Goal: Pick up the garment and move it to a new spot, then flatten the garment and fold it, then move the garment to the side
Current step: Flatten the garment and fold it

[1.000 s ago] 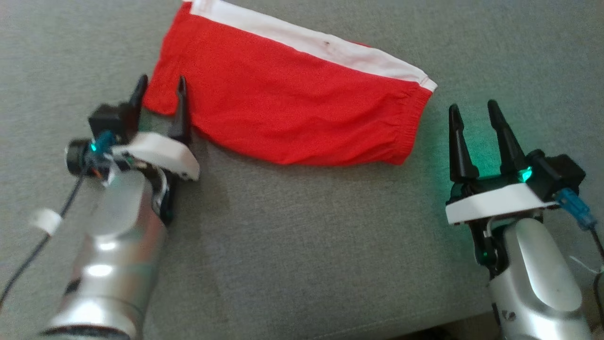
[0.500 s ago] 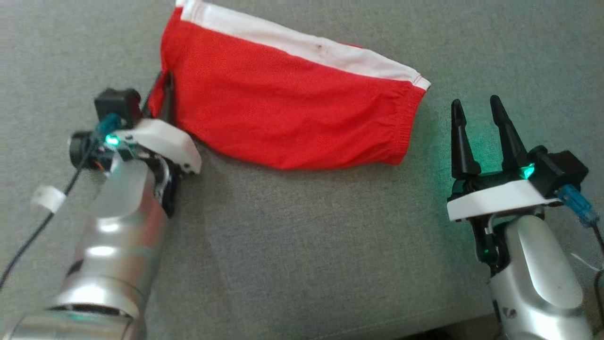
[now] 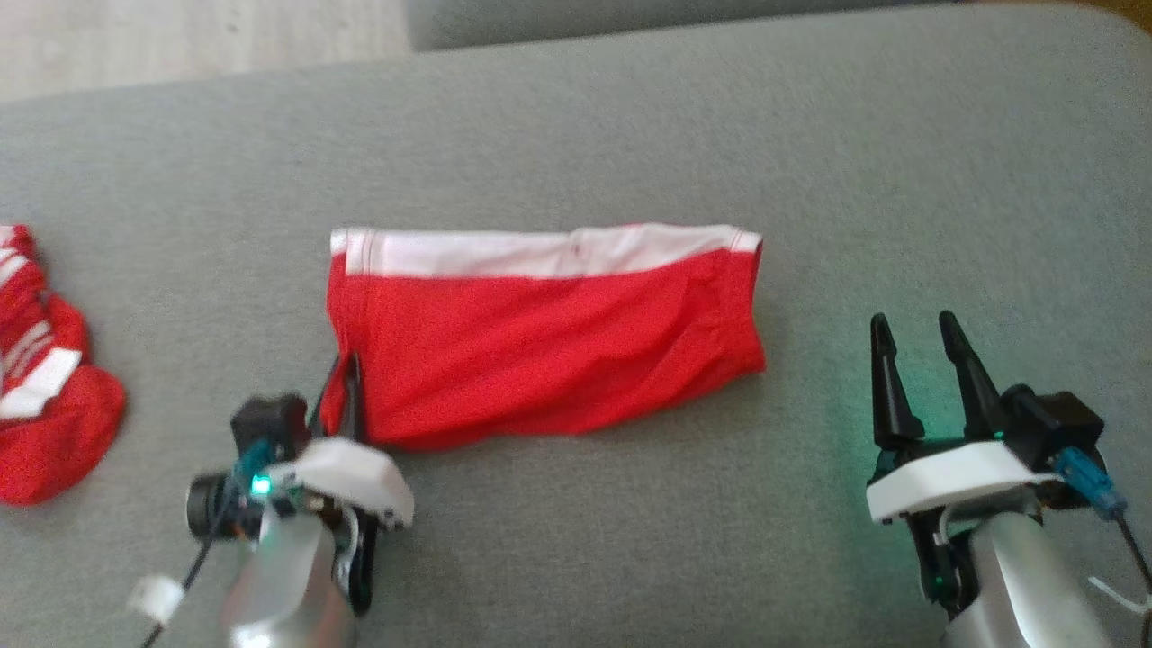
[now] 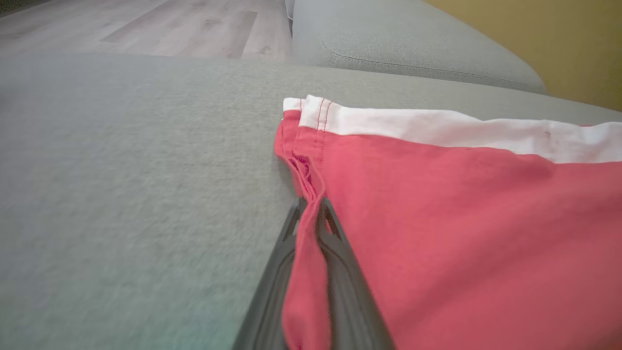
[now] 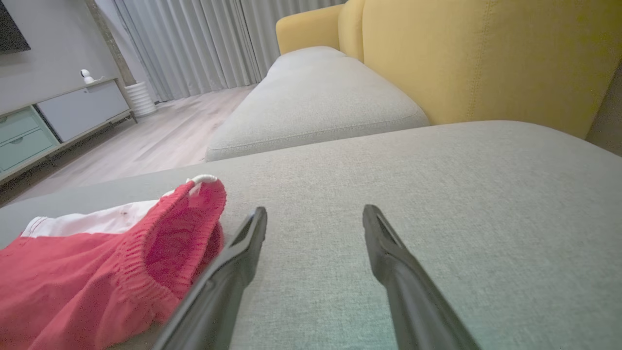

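Observation:
The garment [image 3: 540,342] is a folded red piece with a white band along its far edge, lying flat on the grey cushion [image 3: 630,135]. My left gripper [image 3: 346,369] is shut on its near left corner; in the left wrist view the red hem [image 4: 303,233] is pinched between my two dark fingers [image 4: 340,253]. My right gripper [image 3: 913,337] stands open on the cushion just right of the garment's elastic end [image 5: 170,233], apart from the cloth, with nothing between its fingers.
A second red and white striped garment [image 3: 45,414] lies bunched at the cushion's far left. Beyond the cushion are another grey seat [image 5: 316,97], a yellow backrest [image 5: 486,58] and wood floor [image 5: 146,141].
My left gripper closed on the garment's left corner. The head camera has shifted, so the whole garment and the far cushion edge now show; the right gripper stays open.

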### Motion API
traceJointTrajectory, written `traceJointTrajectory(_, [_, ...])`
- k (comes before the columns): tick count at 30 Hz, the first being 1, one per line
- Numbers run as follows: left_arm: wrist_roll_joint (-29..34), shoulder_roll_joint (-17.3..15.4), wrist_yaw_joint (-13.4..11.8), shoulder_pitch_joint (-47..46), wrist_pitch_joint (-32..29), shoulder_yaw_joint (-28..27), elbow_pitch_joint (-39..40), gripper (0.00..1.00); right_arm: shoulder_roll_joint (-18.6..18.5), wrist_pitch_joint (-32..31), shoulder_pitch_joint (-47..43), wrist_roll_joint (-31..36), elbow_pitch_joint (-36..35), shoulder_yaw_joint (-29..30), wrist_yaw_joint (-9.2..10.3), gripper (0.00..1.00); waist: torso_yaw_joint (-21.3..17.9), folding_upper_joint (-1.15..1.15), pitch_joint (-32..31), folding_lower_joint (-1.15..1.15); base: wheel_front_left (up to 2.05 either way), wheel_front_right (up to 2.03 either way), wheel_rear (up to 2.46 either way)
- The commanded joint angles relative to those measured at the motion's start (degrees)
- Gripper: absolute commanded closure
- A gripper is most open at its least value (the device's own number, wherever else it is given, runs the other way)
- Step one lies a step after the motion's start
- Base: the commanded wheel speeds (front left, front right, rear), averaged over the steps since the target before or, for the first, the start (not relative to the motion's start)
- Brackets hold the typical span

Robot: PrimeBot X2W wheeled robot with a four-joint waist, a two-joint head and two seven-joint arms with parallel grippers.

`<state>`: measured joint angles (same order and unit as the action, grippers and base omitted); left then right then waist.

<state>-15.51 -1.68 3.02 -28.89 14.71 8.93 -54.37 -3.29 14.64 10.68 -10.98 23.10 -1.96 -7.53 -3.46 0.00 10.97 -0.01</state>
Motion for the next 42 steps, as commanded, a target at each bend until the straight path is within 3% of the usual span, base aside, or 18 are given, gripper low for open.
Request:
traceJointTrajectory(1, [-0.7,-1.2,-0.6,1.6,0.3,-2.0,3.1,1.0,0.3,0.4,0.1,0.6,-1.4,-1.1,0.04,0.0,2.8,0.0,-3.1,0.01,0.0,0.0,0.0])
traceJointTrajectory(7, [-2.2,-1.2,-2.0,8.6,0.3,-1.4,8.4,1.0,0.4,0.4,-1.4,0.3,-0.4,-1.0,0.04,0.0,3.2,0.0,-4.5,0.01,0.0,0.0,0.0])
traceJointTrajectory(9, [-2.2,-1.2,-2.7,10.1,0.3,-1.5,9.5,0.69,0.4,0.4,-1.6,0.5,-0.2,-1.2,0.04,0.0,3.0,0.0,-4.7,0.01,0.0,0.0,0.0])
traceJointTrajectory(10, [-2.0,-1.2,-2.9,10.7,0.3,-1.5,9.8,0.0,0.4,0.4,-1.6,0.5,-0.1,-1.4,0.04,0.0,2.9,0.0,-4.9,0.01,0.0,0.0,0.0])
traceJointTrajectory(15, [1.7,-1.2,-5.6,14.0,0.3,-2.6,16.6,0.0,0.4,0.4,-1.6,0.1,0.4,-3.0,0.04,0.0,2.2,0.0,-6.2,0.01,0.0,0.0,0.0])
traceJointTrajectory(21, [5.7,-1.2,-6.7,18.5,0.3,-2.9,25.0,0.0,0.4,0.4,-0.1,-1.3,0.1,-6.8,0.04,0.0,2.8,0.0,-7.0,0.01,0.0,0.0,0.0])
traceJointTrajectory(27, [5.0,-1.2,-7.0,20.8,0.3,-1.2,28.5,0.0,0.4,0.4,3.4,-3.5,1.5,-11.0,0.04,0.0,5.3,0.0,-6.0,0.01,0.0,0.0,0.0])
traceJointTrajectory(35, [2.8,-1.2,-7.3,20.3,0.3,3.1,27.9,0.0,0.4,0.4,7.9,-2.9,10.3,-11.8,0.04,0.0,11.4,0.0,-3.5,0.01,0.0,0.0,0.0])
traceJointTrajectory(42, [2.0,-1.2,-8.0,19.1,0.3,4.4,28.3,0.0,0.4,0.4,8.6,-4.5,19.8,-10.9,0.04,0.0,13.2,0.0,-1.3,0.01,0.0,0.0,0.0])
